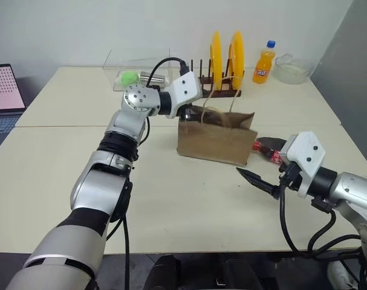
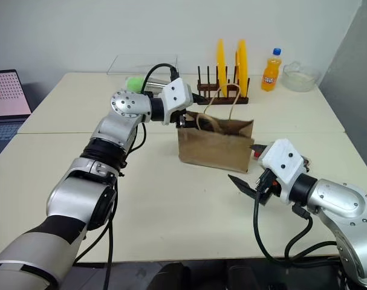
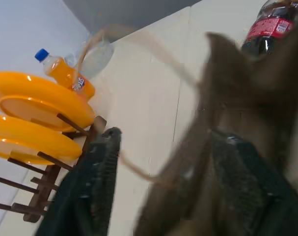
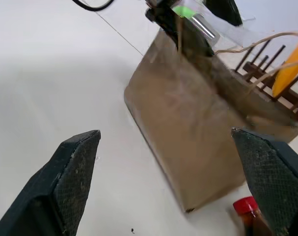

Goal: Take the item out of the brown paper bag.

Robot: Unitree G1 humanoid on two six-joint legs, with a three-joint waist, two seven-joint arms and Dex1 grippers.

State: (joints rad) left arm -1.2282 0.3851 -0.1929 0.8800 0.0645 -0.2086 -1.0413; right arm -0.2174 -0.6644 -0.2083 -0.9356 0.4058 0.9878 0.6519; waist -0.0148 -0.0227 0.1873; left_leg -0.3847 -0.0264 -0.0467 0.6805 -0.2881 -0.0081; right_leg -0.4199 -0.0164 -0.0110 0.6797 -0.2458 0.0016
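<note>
The brown paper bag (image 1: 214, 140) stands upright mid-table, its handles up. The item, a dark bottle with a red label (image 1: 269, 149), lies on its side on the table just right of the bag, outside it. My left gripper (image 1: 184, 115) is at the bag's upper left rim. Its fingers (image 3: 99, 187) are open, with the bag's paper edge between them. My right gripper (image 1: 256, 180) hovers well above the table in front of the bag's right corner, a short way from the bottle. It is open and empty, its fingers (image 4: 72, 177) spread wide toward the bag (image 4: 188, 128).
Behind the bag stands a wooden rack with two yellow plates (image 1: 224, 57). An orange soda bottle (image 1: 263, 63) and a glass bowl (image 1: 291, 69) are at the back right. A clear box (image 1: 138, 72) with a green ball (image 1: 129, 78) is at the back; a laptop (image 1: 5, 96) is far left.
</note>
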